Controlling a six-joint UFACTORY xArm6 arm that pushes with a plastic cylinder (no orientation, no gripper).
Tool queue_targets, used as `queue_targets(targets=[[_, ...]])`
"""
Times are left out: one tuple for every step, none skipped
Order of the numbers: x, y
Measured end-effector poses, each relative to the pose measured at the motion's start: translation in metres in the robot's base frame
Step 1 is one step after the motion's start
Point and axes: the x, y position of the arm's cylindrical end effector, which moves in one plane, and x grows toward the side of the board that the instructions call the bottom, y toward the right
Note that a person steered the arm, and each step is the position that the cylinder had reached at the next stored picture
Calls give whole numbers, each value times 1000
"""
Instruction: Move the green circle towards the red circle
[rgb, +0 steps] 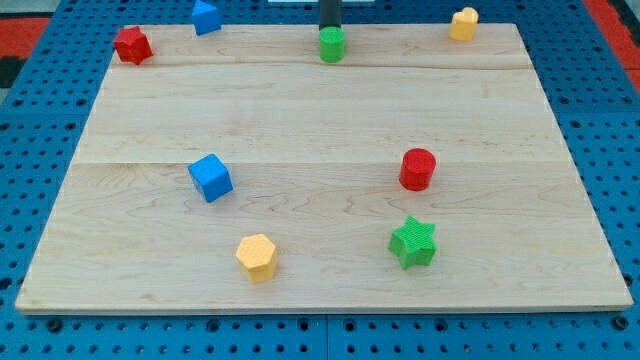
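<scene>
The green circle (332, 45) stands near the board's top edge, a little right of the middle. My tip (329, 29) is at the view's top, right behind the green circle and touching or almost touching its far side. The red circle (418, 169) stands well below and to the right of the green circle, in the board's right half.
A wooden board (300, 110) lies on a blue pegboard. A red block (132, 45) and a blue block (206, 17) are at top left, a yellow block (463, 24) at top right. A blue cube (210, 178), yellow hexagon (257, 257) and green star (413, 242) lie lower.
</scene>
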Motion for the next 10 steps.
queue_targets(targets=[[17,-9],[39,38],[50,76],[59,75],[31,71],[29,43],[60,31],[99,47],[116,63],[129,78]])
